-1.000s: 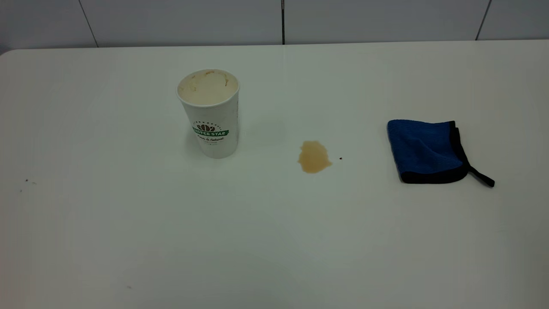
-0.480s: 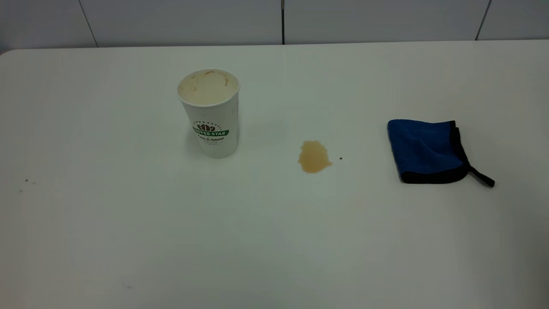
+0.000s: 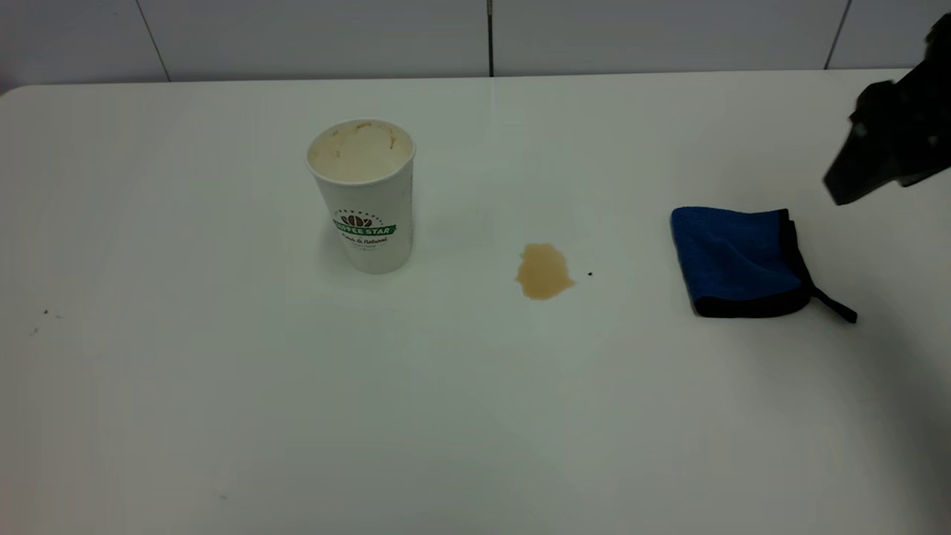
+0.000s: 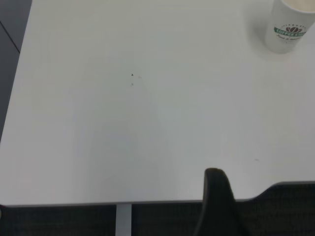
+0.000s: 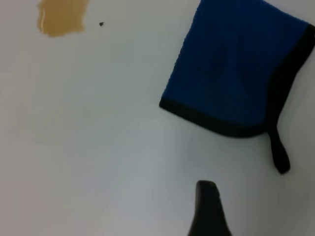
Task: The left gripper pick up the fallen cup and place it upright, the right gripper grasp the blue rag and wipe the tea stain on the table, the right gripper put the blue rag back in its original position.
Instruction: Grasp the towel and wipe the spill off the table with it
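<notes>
The cup (image 3: 362, 197) stands upright on the table (image 3: 475, 416), left of centre; it also shows in the left wrist view (image 4: 289, 27). The tea stain (image 3: 544, 271) lies right of the cup and shows in the right wrist view (image 5: 63, 17). The blue rag (image 3: 743, 260) lies folded further right, its black loop pointing right; it also shows in the right wrist view (image 5: 236, 69). My right gripper (image 3: 877, 160) hovers above and right of the rag; only one finger (image 5: 207, 209) shows, open. My left gripper (image 4: 246, 211) is over the table's left near edge, far from the cup, open and empty.
A tiny dark speck (image 3: 590, 274) lies just right of the stain. A few small specks (image 3: 46, 313) lie at the table's left. A tiled wall (image 3: 475, 37) runs behind the table's far edge.
My right gripper has come into the exterior view at the upper right, above the rag. The cup, stain and rag have not moved.
</notes>
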Available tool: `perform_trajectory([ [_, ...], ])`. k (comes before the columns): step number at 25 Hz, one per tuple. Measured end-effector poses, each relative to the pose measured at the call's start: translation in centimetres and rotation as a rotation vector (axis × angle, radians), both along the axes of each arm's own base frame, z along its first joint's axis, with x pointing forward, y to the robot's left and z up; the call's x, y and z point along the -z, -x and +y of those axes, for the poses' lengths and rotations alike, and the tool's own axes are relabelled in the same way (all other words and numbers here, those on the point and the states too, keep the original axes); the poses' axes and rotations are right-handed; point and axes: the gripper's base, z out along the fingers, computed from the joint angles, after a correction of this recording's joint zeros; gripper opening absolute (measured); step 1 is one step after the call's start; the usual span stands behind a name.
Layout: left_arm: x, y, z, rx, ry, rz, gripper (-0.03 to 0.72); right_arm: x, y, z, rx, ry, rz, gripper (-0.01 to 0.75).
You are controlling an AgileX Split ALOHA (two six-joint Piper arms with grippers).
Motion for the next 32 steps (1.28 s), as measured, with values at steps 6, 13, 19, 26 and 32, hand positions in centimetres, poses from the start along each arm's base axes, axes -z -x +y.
perform_trajectory([
  [6, 0.0, 0.0, 0.0, 0.000, 0.000, 0.000, 0.512, 6.0, -6.7, 0.0, -0.037, 0.021, 0.035, 0.580],
  [13, 0.0, 0.0, 0.0, 0.000, 0.000, 0.000, 0.512, 10.6, -10.0, 0.1, -0.042, 0.035, 0.044, 0.580],
  [19, 0.0, 0.0, 0.0, 0.000, 0.000, 0.000, 0.512, 12.6, -10.1, 0.6, -0.047, 0.052, 0.050, 0.580],
  [26, 0.0, 0.0, 0.0, -0.001, 0.001, 0.000, 0.512, 14.0, -10.1, 1.9, -0.099, 0.092, 0.023, 0.528],
  [32, 0.0, 0.0, 0.0, -0.001, 0.001, 0.000, 0.512, 14.1, -10.2, 4.9, -0.165, 0.118, -0.029, 0.101],
])
